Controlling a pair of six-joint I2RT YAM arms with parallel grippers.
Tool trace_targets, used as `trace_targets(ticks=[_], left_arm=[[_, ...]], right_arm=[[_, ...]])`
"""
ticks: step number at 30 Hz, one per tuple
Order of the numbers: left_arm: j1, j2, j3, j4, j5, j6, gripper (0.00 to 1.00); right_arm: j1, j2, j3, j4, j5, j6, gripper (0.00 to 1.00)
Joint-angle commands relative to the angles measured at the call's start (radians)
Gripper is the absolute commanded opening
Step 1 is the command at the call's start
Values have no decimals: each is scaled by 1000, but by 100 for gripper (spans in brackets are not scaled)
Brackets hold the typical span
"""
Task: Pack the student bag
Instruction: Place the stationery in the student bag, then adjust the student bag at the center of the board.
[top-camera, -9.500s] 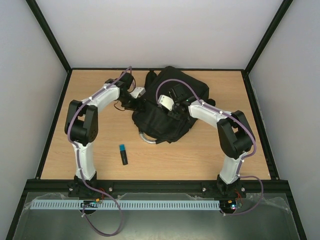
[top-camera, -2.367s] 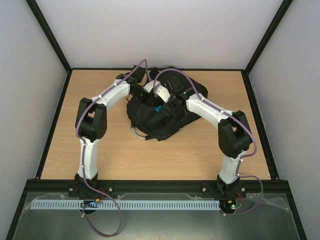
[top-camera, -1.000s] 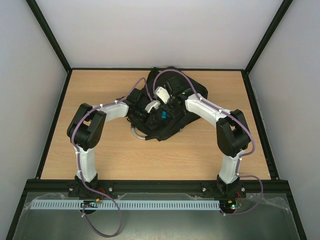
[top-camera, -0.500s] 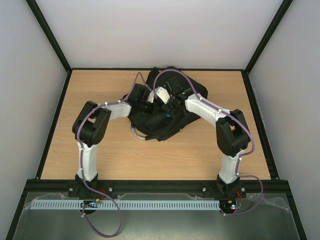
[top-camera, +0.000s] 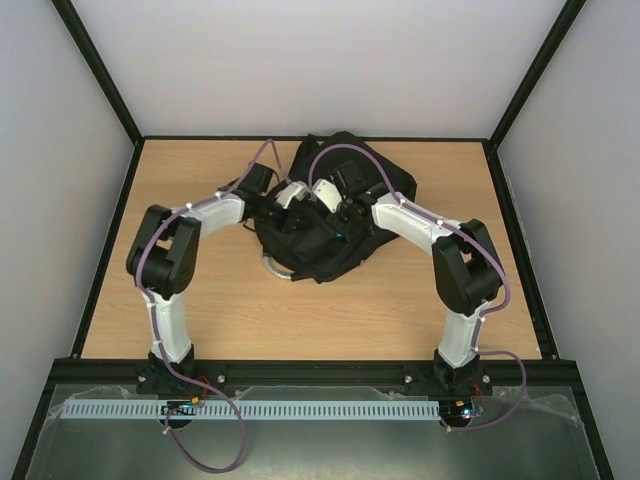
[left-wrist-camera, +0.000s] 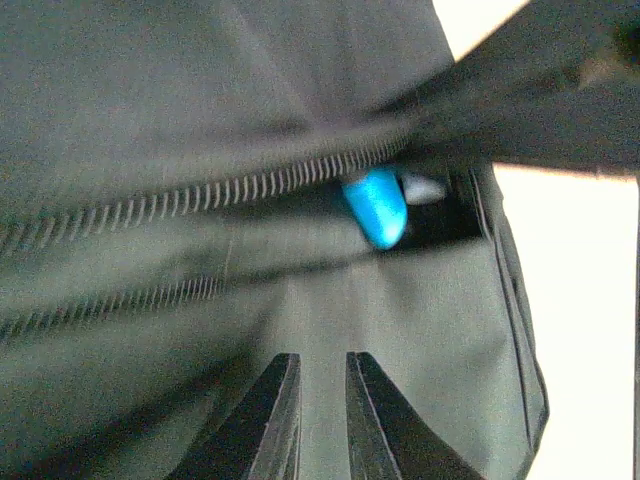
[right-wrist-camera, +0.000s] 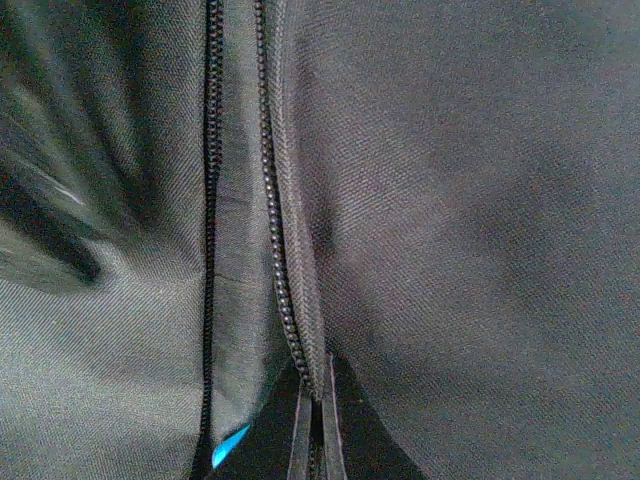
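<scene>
The black student bag (top-camera: 335, 240) lies at the back middle of the table, and both grippers are on it. In the left wrist view a blue-tipped object (left-wrist-camera: 377, 205) pokes out of an unzipped pocket slit. My left gripper (left-wrist-camera: 322, 358) hovers just short of it over the fabric, its jaws slightly open and empty. My right gripper (right-wrist-camera: 315, 385) is shut on the bag's zip edge (right-wrist-camera: 290, 330), pinching the fabric beside the teeth. A sliver of the blue object (right-wrist-camera: 230, 445) shows at the lower left of that view. From above, the left gripper (top-camera: 298, 212) and right gripper (top-camera: 338, 212) sit close together.
The bag's grey loop handle (top-camera: 276, 268) curls onto the wooden table (top-camera: 200, 310) on the near-left side. Black frame posts and pale walls enclose the table on the left, right and back.
The left gripper carried the blue-tipped object into the bag's pocket, let it go and drew back a little, its jaws parting. The right gripper kept its grip on the zip edge.
</scene>
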Motion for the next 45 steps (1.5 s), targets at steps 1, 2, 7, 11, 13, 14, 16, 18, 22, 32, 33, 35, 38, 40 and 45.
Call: trace_targets(ticks=[1,2,7,11,13,14,16,18,22,32,33,35,38,40,45], left_arm=[[43,-109,-52,-342,37,414,18],[49,-128,-75,-347,13,439,20],[102,-258,-202,-238,-63,403,27],[175,-311,-236,-166,-53,265,36],[197,-328,-230,-169,-52,253,37],[206,-338,-223,-176,-59,256,38],[230,-353,-200,-186,-82,250,40],[260,-355,-171,-173,-119,205,42],[318,-314,-116,-152,-170,116,50],[330,-214,-92,-165,-174,93,58],[324,-208,-99,-167,-176,97,58],[312,-203,-111,-170,-168,97,59],[289,-193,-130,-176,-140,100,59],[267,-181,-139,-193,-133,113,59],[196,-125,-122,-262,-143,140,58]], right_arm=[[4,-24,-41,-92,5,-17,1],[4,-24,-40,-95,2,-18,1],[6,-27,-37,-111,-50,-11,1],[22,-45,-67,-107,-54,-14,1],[22,-52,-79,-105,-51,-14,1],[22,-56,-84,-105,-49,-15,1],[22,-65,-93,-102,-42,-19,1],[22,-75,-101,-101,-35,-23,1],[22,-94,-125,-105,-27,-42,1],[22,-184,-228,-136,-13,-123,4],[22,-192,-242,-143,-21,-134,6],[22,-209,-271,-157,-28,-157,8],[22,-227,-312,-166,-29,-175,17],[22,-234,-326,-184,-43,-194,33],[21,-238,-324,-295,-162,-264,62]])
